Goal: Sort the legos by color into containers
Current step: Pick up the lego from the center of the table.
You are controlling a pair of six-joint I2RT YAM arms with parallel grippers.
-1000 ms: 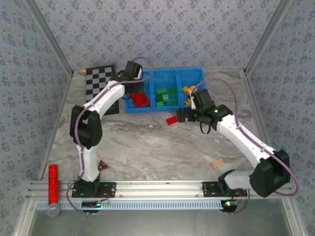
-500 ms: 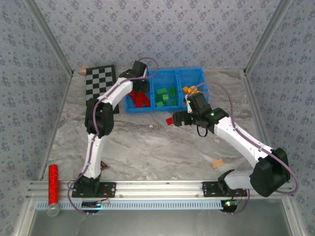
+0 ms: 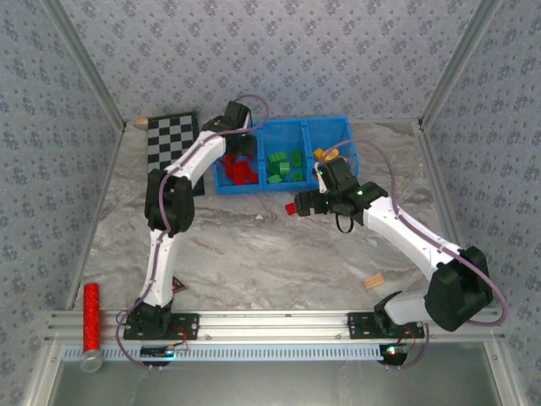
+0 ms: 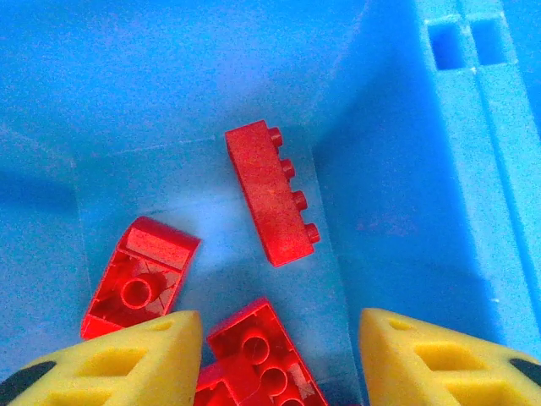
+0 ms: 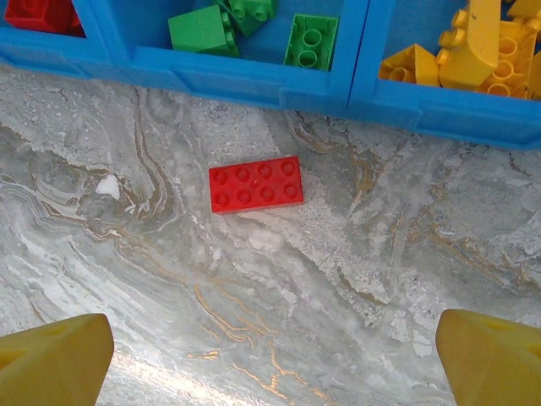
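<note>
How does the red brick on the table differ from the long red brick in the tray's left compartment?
The table brick lies outside the blue tray, unsorted; the tray brick is already inside it. The table brick lies flat, studs up; the tray brick is on its side, studs sideways. Both are red and studded.

On the marbled surface [image 3: 254,245] I see the blue tray [image 3: 325,120] at far middle and a checkerboard [image 3: 169,139] far left. One red brick [image 5: 255,183] lies just beside the tray's near wall; a wooden block [image 3: 374,281] sits near right.
</note>
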